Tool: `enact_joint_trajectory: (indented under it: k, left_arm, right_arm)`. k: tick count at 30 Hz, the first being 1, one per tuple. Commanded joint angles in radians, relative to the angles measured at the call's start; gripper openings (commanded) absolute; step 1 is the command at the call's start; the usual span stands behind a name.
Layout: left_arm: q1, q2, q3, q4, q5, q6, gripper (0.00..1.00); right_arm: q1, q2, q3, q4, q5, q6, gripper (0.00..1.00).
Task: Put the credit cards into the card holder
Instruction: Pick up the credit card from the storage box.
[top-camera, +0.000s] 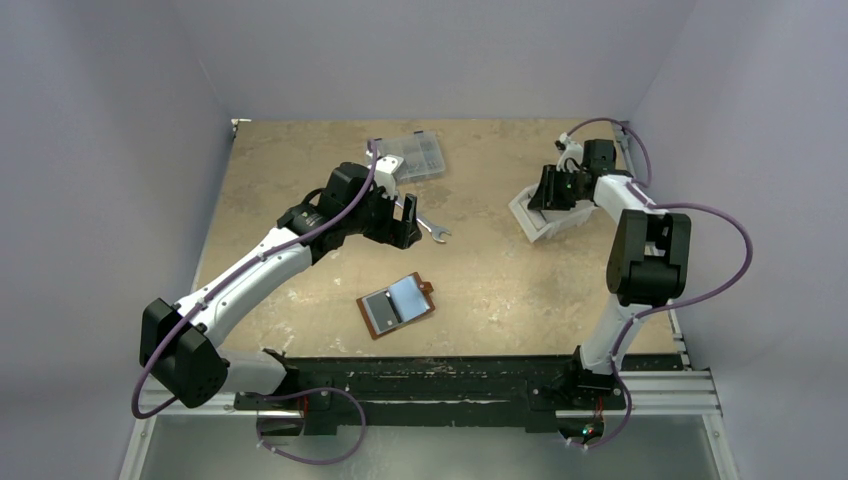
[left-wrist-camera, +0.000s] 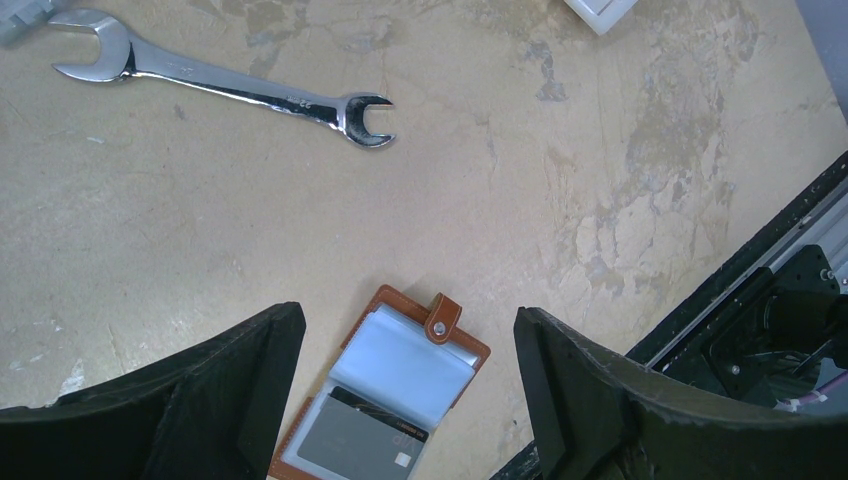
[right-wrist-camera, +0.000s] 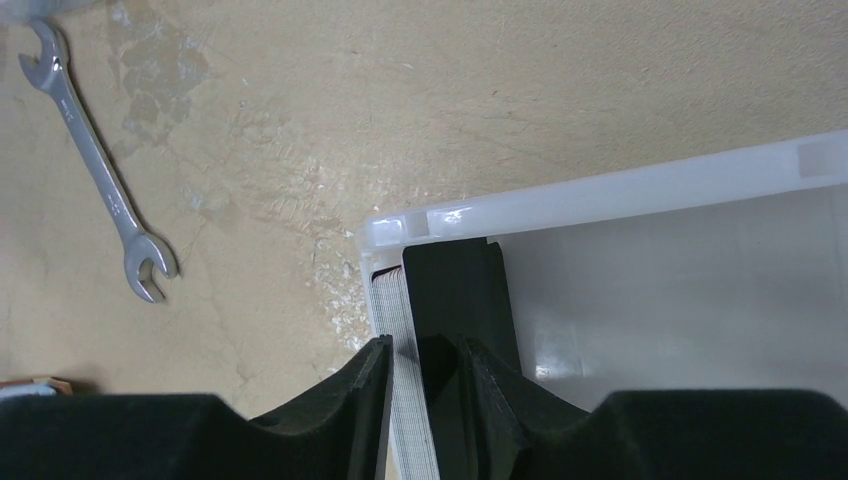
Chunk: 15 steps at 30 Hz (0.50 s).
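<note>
Grey cards (right-wrist-camera: 405, 400) stand on edge in the bin's (right-wrist-camera: 600, 195) corner. Your right end effector (right-wrist-camera: 422, 352) straddles them, grip unclear; a loose pinch could fan or drop them. Holder (top-camera: 397, 305) lies open, well left of the bin; left end effector (left-wrist-camera: 408, 315) open.

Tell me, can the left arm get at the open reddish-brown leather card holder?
Probably yes: the left gripper is open and pointed toward the card holder, which lies uncovered with nothing between.

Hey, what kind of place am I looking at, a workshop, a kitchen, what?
Probably a robotics lab test cell: two robot arms bolted to a rail at the edge of a worn table, plain walls closing it in, and mismatched props, a wrench, a card holder, a white bin.
</note>
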Motion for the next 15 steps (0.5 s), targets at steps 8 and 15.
enact_joint_trajectory:
  k: [8, 15]
  left_arm:
    - [-0.004, -0.010, -0.004, 0.036, 0.020, 0.020, 0.83]
    - [-0.005, -0.009, -0.006, 0.036, 0.021, 0.020, 0.83]
  right_arm:
    - [-0.012, -0.076, -0.006, 0.020, -0.053, 0.005, 0.30]
    - [-0.015, -0.080, -0.008, 0.024, -0.059, 0.005, 0.21]
